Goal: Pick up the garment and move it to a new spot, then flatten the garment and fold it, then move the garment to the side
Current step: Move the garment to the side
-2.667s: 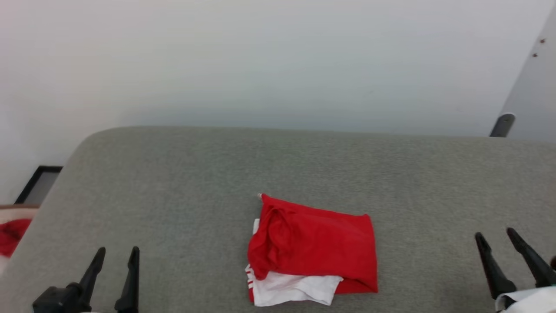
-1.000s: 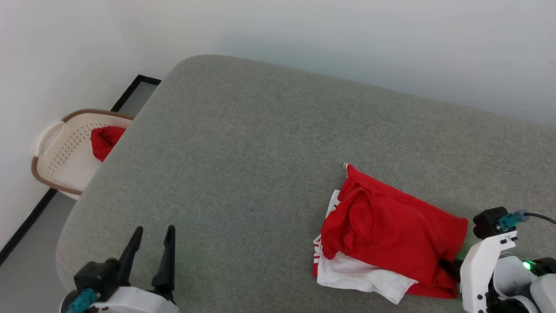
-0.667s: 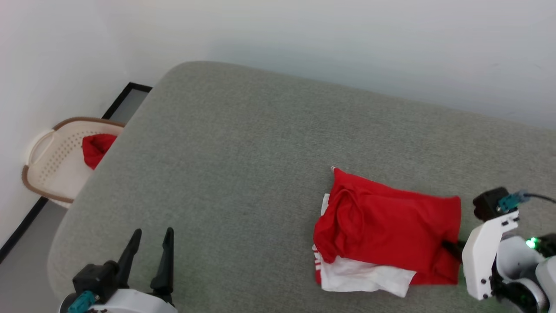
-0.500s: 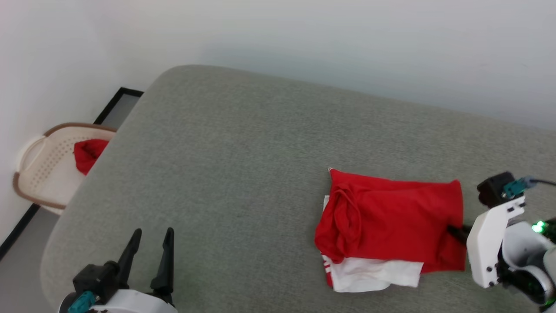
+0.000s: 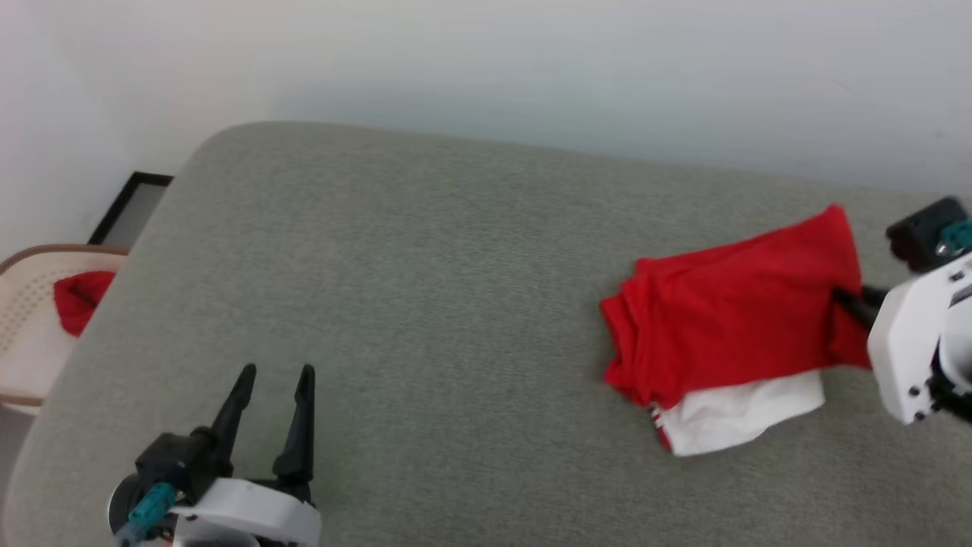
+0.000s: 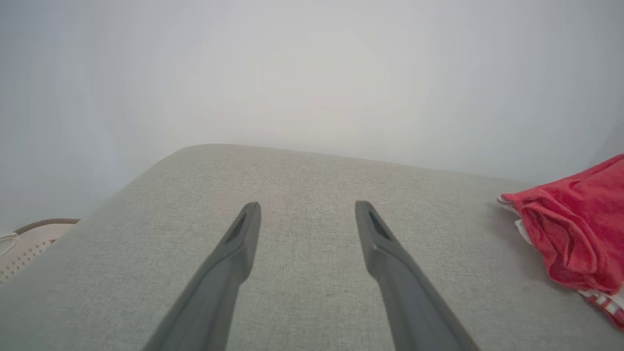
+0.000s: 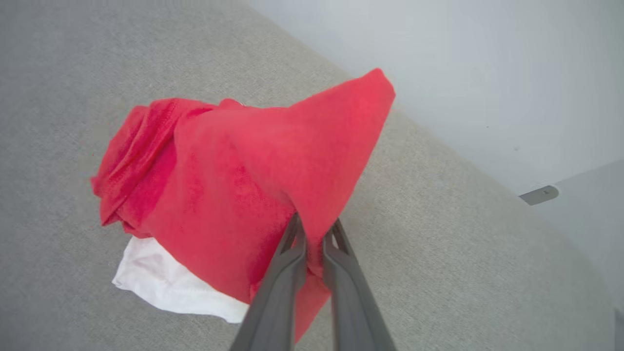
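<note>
R end effector [image 7: 312,229]: nearly closed, pinching one red edge of garment [image 5: 729,319]; bite looks thin.
garment loc: right side of grey padded worktop [image 5: 425,251], pinched corner raised, rest lying on it.
L end effector [image 5: 276,370]: wide open, empty.
Risk: I reckon fabric could slip out mid-carry; the single-corner hold could let folds drop open & drag.

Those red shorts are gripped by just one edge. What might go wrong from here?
The right end effector pinches only a thin edge of the red shorts; the fabric could slip out.
The rest sags on the grey cushion, white layer loose underneath, so the fold may come apart.
The left end effector stands open, far off, giving no support.
</note>
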`<state>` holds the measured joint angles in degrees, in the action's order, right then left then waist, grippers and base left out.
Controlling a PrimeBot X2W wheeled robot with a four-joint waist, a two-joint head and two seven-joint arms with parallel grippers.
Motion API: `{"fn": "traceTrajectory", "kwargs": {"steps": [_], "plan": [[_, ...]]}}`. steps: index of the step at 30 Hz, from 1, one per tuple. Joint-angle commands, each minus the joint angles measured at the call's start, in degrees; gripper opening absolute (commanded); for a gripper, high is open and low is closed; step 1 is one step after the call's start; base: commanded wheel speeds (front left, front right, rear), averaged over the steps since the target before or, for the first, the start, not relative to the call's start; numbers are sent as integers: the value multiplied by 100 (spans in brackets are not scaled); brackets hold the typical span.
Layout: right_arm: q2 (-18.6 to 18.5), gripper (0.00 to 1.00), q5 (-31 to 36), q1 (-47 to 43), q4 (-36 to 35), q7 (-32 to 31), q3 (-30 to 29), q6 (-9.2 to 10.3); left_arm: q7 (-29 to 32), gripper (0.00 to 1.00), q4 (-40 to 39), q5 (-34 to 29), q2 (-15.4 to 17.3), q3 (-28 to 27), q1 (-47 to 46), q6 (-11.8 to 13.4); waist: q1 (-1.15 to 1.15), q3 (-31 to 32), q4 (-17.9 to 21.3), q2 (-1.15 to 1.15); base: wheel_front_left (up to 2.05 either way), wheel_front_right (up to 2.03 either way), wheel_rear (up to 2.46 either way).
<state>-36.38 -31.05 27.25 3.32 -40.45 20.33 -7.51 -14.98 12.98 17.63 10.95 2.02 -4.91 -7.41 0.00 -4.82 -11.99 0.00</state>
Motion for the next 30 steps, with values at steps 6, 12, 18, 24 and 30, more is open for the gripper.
{"fn": "traceTrajectory", "kwargs": {"steps": [6,12,18,24,30], "plan": [[-298,0,-33,399,-3,2,-1,4,-20,100,-103,-69,-10,47,-311,-8,0,-300,432,0,0,0,0],[-657,0,-190,726,77,265,119,5,-20,100,-218,-114,26,26,-560,-9,0,-612,744,0,0,0,0],[-1092,0,-298,1102,319,713,331,5,-20,100,-341,-186,101,-9,-812,-9,0,-967,1073,0,0,0,0],[-1437,0,-360,1461,574,1179,523,5,-20,100,-431,-256,181,-11,-1052,-9,0,-1306,1363,0,0,0,0],[-1750,0,-335,1801,1022,1694,758,5,-20,100,-451,-265,273,71,-1322,-9,0,-1625,1547,0,0,0,0]]}}
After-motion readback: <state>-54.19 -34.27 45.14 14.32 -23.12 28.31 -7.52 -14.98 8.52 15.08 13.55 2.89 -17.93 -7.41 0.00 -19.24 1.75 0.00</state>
